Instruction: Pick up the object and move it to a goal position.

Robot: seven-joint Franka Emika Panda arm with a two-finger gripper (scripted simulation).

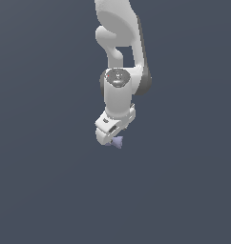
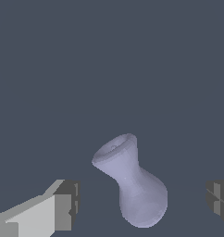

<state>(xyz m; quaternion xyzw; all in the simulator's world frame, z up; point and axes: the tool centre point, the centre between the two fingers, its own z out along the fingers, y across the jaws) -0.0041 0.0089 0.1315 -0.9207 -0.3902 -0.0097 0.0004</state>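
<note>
The object [image 2: 132, 185] is a small pale lavender-blue solid pinched at its middle, flared at one end and rounded at the other. In the wrist view it lies between my two fingertips with a gap on each side of it. One fingertip [image 2: 65, 203] and the other fingertip [image 2: 219, 198] stand wide apart. My gripper [image 2: 141, 201] is open. In the exterior view the white gripper [image 1: 109, 139] points down over the object [image 1: 118, 142], which shows just at its tip on the exterior view's right side. The white arm mostly hides it.
A flat dark grey-blue surface [image 1: 50, 181] fills both views. The white arm [image 1: 120, 57] comes down from the top middle of the exterior view. Nothing else shows.
</note>
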